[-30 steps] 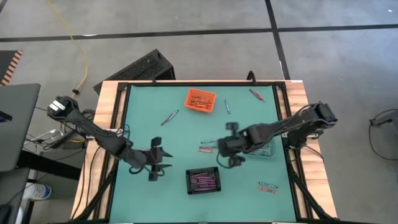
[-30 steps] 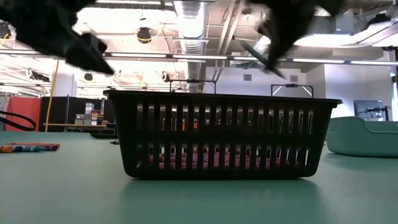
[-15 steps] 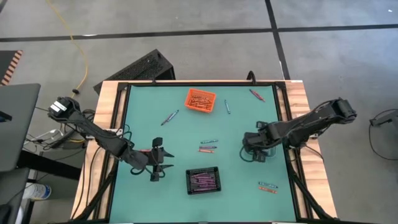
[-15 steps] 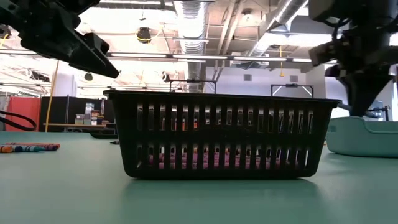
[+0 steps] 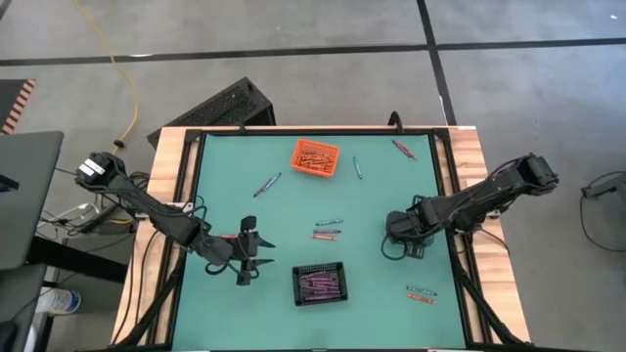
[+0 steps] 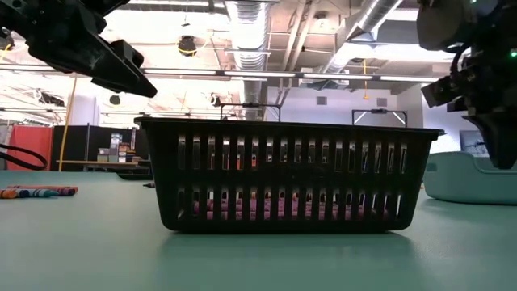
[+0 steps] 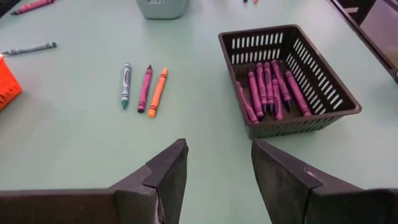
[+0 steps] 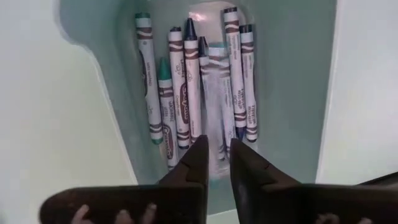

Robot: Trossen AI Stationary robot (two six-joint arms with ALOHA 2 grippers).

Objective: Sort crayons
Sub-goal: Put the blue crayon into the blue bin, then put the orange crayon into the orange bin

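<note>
Teal bin (image 8: 292, 93) mostly covered by the right arm in the high view, only a sliver showing at the tabletop's (image 5: 225, 210) right side; seen at the right edge of the low view, cut off by the frame. Contents clear only from the right wrist view: a row of blue, teal and grey crayons (image 8: 186, 87) lying side by side on the bin floor. Right pincer (image 8: 216, 158) directly above them, fingers a narrow gap apart, nothing between them, tips just over the lower ends of the crayons.

Left pincer (image 7: 214, 171) hanging over bare tabletop left of the black basket (image 7: 323, 93), fingers spread wide, empty. Purple crayons (image 7: 267, 93) inside that basket, a little way ahead of the pincer. Three loose crayons (image 7: 144, 89), blue, purple and orange, side by side in the open middle between the two arms. Orange bin (image 5: 315, 157) near the far edge, crayons inside too small to tell apart. More loose crayons scattered: two left of the orange bin, one right of it, a red one at the far right corner, a pair near the near right edge. Broad free room on the left half and along the near edge.
</note>
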